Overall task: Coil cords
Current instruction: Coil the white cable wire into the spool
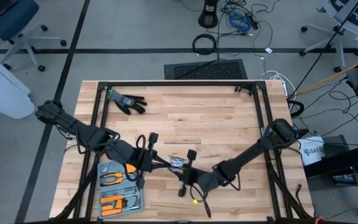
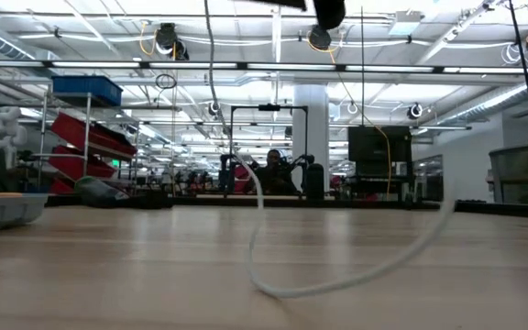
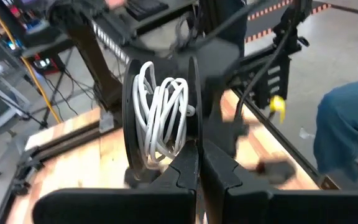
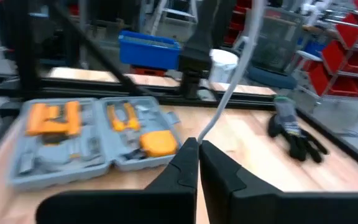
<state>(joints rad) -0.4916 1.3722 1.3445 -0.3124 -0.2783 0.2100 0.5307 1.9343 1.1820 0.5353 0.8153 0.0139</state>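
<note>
A black spool [image 3: 166, 112] with two round flanges has white cord [image 3: 161, 118] wound loosely between them; my left gripper [image 3: 199, 158] is shut on it above the table's near middle [image 1: 178, 163]. My right gripper [image 4: 197, 148], just to the right of it [image 1: 188, 176], is shut on a free run of the cord [image 4: 229, 93]. In the low view the cord hangs down from above, and a slack loop [image 2: 337, 280] rests on the tabletop. My left gripper pinches the rim of one spool flange [image 3: 194, 134] between its two fingers, at the flange's lower edge. The spool stands on edge beyond the fingertips, lifted clear of the table. My right gripper pinches the thin white cord [image 4: 205, 132] between its fingertips, a single strand. The cord runs up and away from the fingers toward the spool.
An open grey tool case [image 1: 120, 190] with orange tools lies at the table's near left. A black glove [image 1: 127, 101] lies at the far left. A small yellow piece [image 1: 194, 201] is on my right arm's cable by the wrist. Black frame rails [image 1: 179, 84] run along the far and side edges.
</note>
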